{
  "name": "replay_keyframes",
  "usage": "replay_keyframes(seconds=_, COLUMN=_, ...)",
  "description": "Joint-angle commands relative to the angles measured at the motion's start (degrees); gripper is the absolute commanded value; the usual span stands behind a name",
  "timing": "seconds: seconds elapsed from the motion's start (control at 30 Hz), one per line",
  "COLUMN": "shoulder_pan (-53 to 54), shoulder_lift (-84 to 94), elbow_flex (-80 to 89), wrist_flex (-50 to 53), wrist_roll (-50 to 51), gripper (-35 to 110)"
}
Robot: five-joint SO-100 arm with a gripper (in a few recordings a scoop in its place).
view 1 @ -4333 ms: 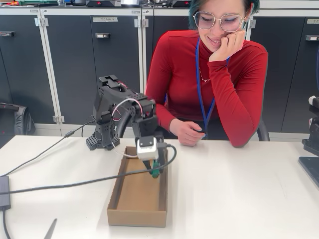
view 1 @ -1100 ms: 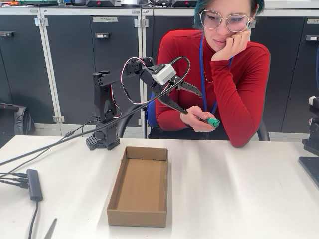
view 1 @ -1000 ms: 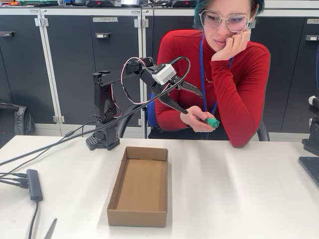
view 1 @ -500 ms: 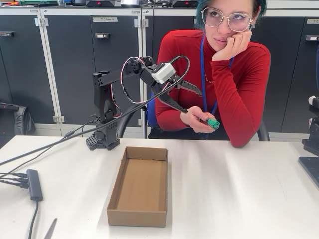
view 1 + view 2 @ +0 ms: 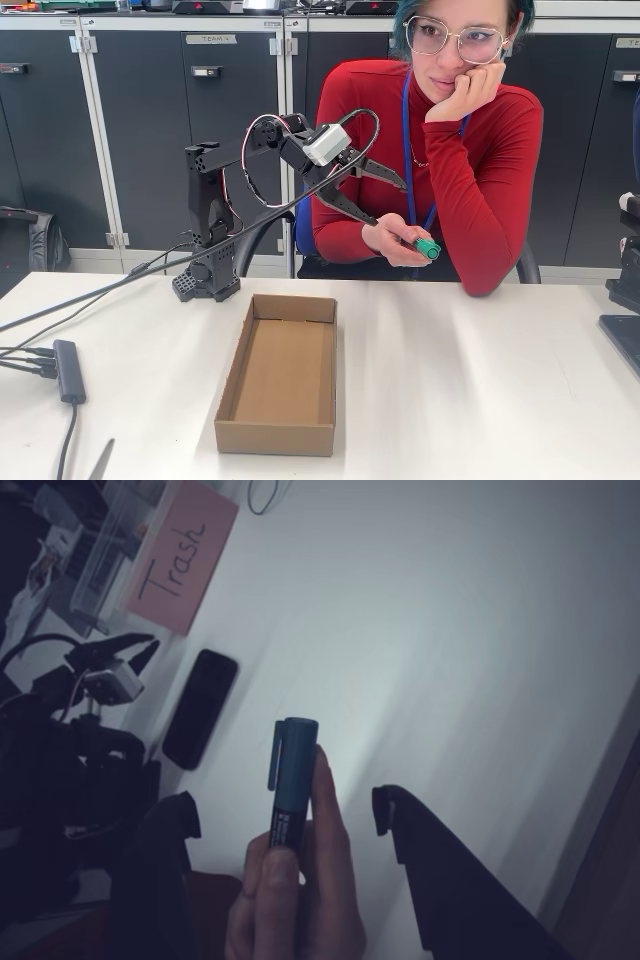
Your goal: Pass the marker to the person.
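My gripper (image 5: 388,203) hung spread and empty beside the person's hand (image 5: 396,240), which held the marker (image 5: 422,246); I judged the best move was withdrawing slowly, jaws wide.

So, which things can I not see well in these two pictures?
- The marker: in the fixed view the person's hand covers its barrel. In the wrist view its lower end is behind the fingers, and the label print is too small to read.
- The pink "Trash" note: the top edge of the wrist view cuts it.
- The dark flat thing on the table: too dim to identify.
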Motion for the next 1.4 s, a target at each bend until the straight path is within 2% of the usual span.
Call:
replay_keyframes(seconds=0.0, shoulder_pan=0.4, shoulder_lift=3.6, elbow_flex=-2.8, wrist_flex=-1.8, wrist_roll=-0.9, gripper=40)
replay_keyframes(seconds=1.37, shoulder_pan=0.6, shoulder_lift=3.9, elbow_flex=-2.3, wrist_flex=-1.8, wrist_roll=-1.9, gripper=40)
